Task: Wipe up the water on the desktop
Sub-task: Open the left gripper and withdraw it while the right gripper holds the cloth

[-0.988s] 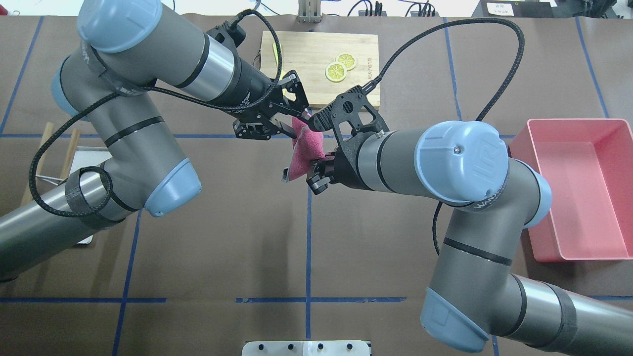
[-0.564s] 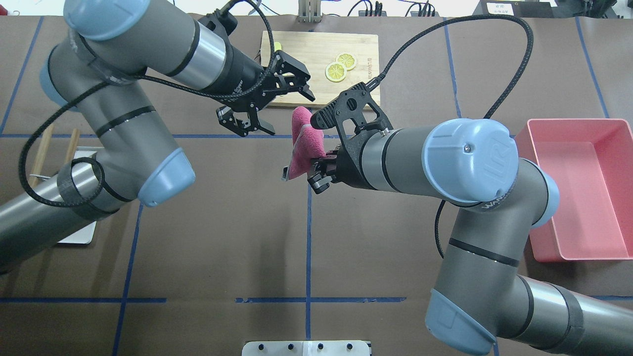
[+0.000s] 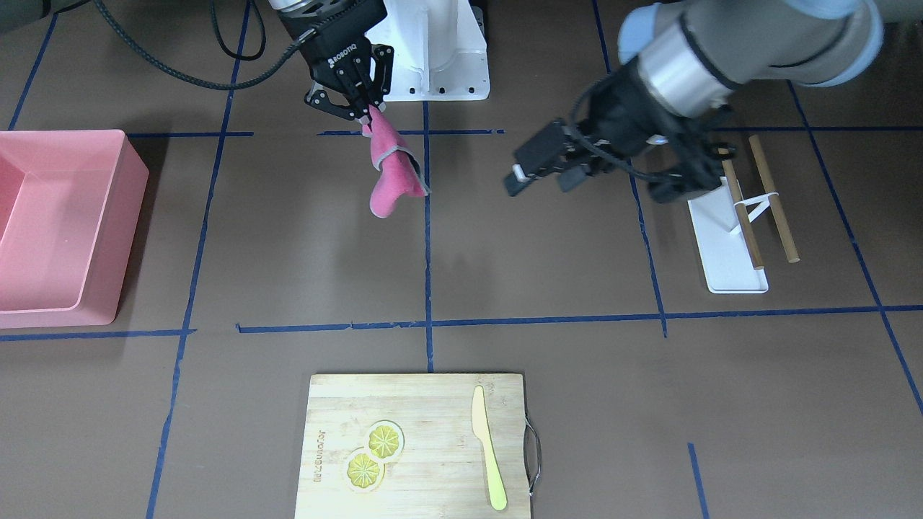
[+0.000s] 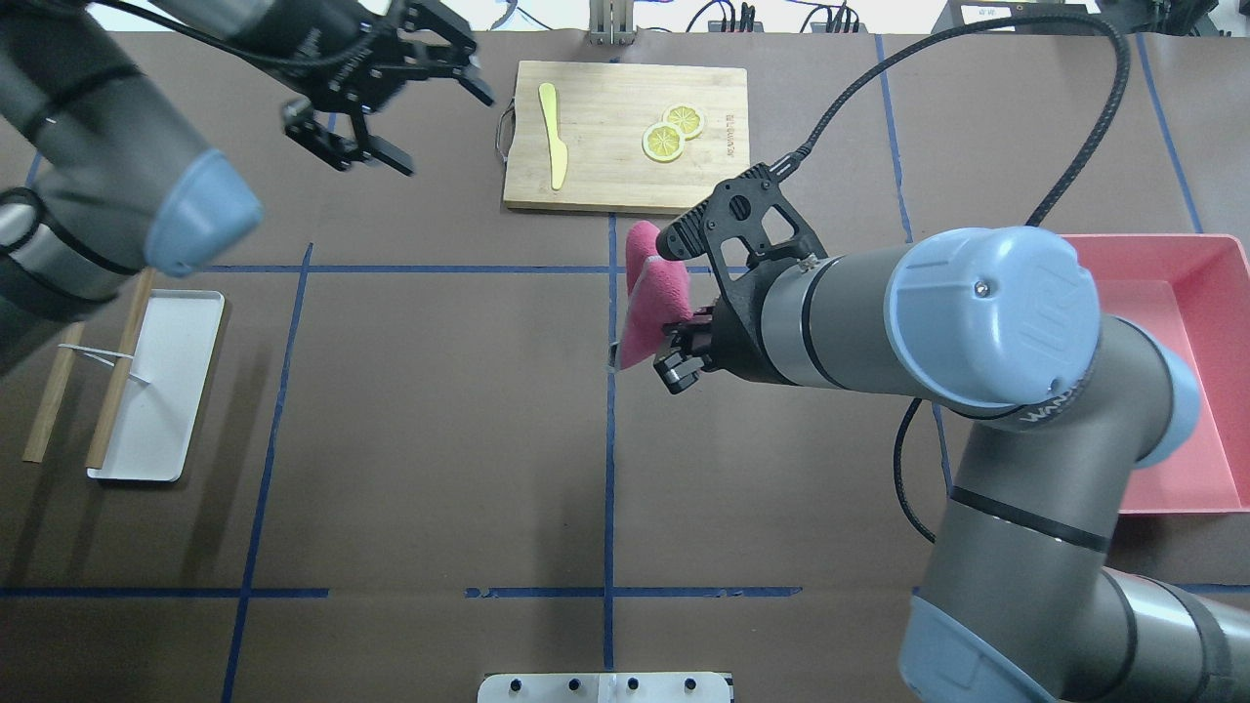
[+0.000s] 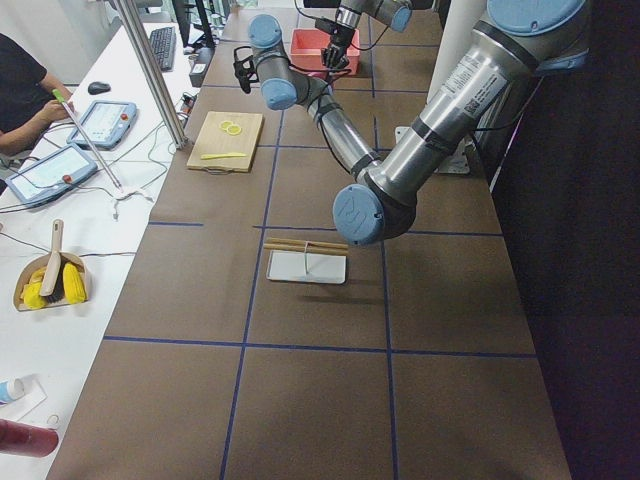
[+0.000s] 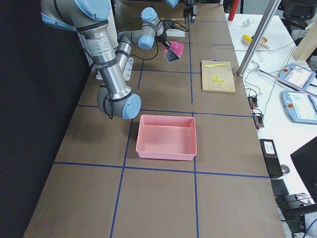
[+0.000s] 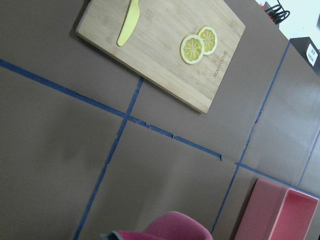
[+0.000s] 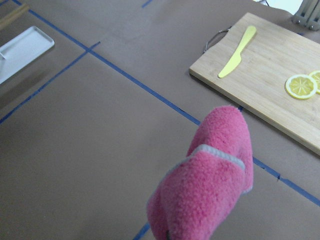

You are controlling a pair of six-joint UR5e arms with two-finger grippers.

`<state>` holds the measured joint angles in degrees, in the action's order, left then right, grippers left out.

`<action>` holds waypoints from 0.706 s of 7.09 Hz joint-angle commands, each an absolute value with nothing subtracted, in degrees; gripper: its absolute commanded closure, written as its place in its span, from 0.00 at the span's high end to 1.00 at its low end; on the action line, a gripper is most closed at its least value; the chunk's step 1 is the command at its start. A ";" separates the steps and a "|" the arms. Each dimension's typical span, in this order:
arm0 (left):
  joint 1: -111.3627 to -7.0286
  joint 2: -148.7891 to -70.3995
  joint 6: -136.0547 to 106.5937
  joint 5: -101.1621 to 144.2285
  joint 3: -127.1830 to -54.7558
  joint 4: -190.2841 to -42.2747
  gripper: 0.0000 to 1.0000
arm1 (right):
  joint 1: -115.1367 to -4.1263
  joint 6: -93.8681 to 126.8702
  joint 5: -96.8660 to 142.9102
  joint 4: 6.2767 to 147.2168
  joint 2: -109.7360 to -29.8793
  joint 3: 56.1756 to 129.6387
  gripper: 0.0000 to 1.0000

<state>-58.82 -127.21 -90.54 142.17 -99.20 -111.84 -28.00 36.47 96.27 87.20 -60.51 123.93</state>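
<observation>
- desktop (image 4: pixel 439 410)?
- matte dark brown, gridded with blue tape (image 4: pixel 609 469), all around the cutting board (image 4: pixel 625 176).
- grippers?
- right gripper (image 3: pixel 364 114), marked "robotiq", clamped on pink cloth (image 3: pixel 389 176) near the board; left gripper (image 4: pixel 449 135) spread wide, empty.

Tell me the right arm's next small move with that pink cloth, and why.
Probably carry it sideways, toward the pink bin. The right gripper holds the pink cloth hanging clear above the desktop, so it cannot wipe yet. The left gripper is open and off to the side, out of the way. No water shows in these views, so the exact spot is unclear.
</observation>
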 commanded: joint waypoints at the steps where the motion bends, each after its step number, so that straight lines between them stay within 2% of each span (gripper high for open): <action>1: -65.10 -121.66 -78.54 143.61 -101.59 -109.69 1.00 | -28.30 36.47 98.34 101.27 -60.47 128.21 0.00; 4: -73.28 -115.68 -59.84 138.55 -102.74 -105.93 1.00 | -32.50 36.47 105.26 110.63 -60.99 126.66 0.00; 5: -75.30 -114.88 -53.59 136.25 -103.88 -100.17 1.00 | -36.00 36.39 112.17 110.39 -61.08 123.08 0.00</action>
<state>-72.67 -116.44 -61.47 139.23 -102.84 -105.27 -32.57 36.46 105.52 109.23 -60.87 126.14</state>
